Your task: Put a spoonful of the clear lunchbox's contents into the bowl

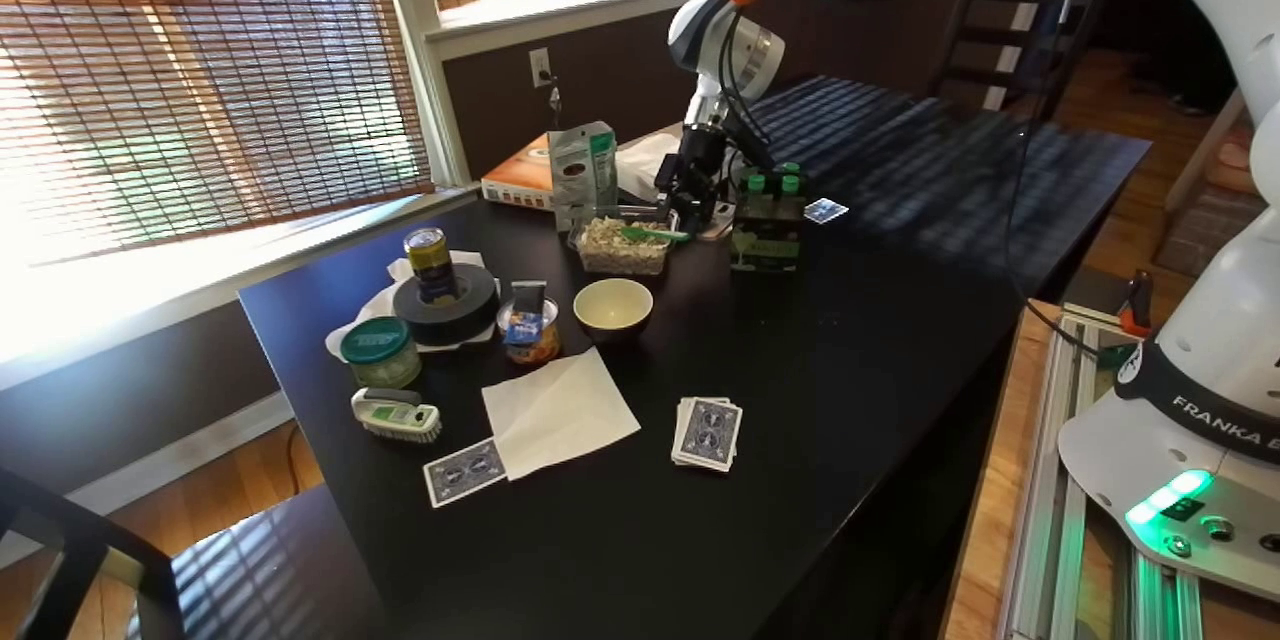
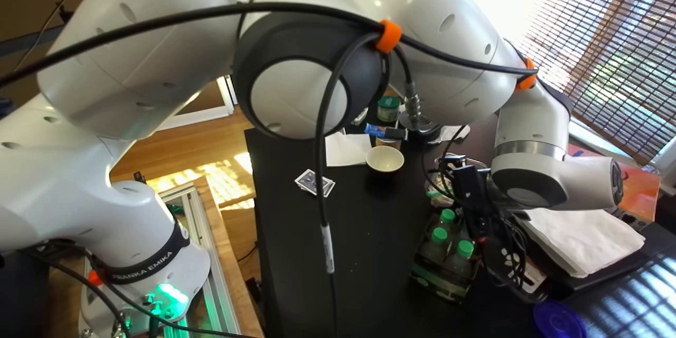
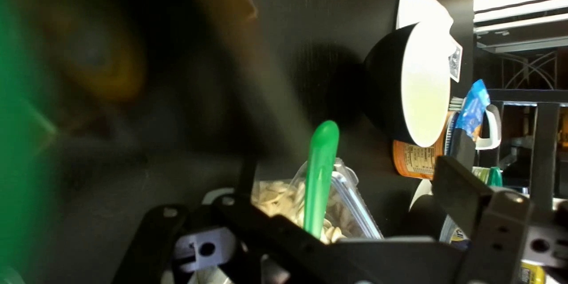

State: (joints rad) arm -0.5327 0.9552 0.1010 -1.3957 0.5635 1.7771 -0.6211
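- Gripper point(image 1: 684, 206): fingers spread, with a wide gap between them in the wrist view.
- Spoon point(image 3: 321, 177): green, sighted in that gap; whether a finger touches it cannot be determined.
- Lunchbox point(image 3: 357, 204): directly ahead of the fingers, upright, clear-walled; the spoon lies in it with its handle out over the rim toward the gripper.
- Contents point(image 1: 612, 234): pale loose bits, heaped in the lunchbox, just beside the fingers.
- Carton point(image 1: 765, 245): upright, just beside the gripper, on the side away from the lunchbox in an exterior view; green-capped bottles point(image 2: 465, 248) stand in it.
- Pouch point(image 1: 585, 175): upright, near the gripper, behind the lunchbox in an exterior view.
- Bowl point(image 1: 612, 302): upright, past the lunchbox from the gripper and apart from both; cream inside, dark outside.
- Can point(image 1: 533, 352): next beyond the bowl, a blue packet point(image 1: 524, 328) on top.
- Black tin point(image 1: 470, 305): farther from the gripper, near the can; a drink can point(image 1: 430, 260) stands upright on it.
- Paper point(image 1: 560, 410): flat, well apart from the gripper.
- Deck point(image 1: 707, 433): playing cards, stacked slightly askew, backs up, well apart from the gripper.
- Jar point(image 1: 382, 355): teal-lidded, upright, farther from the gripper than the can.
- Brush point(image 1: 397, 415): just beside the jar, bristles down.
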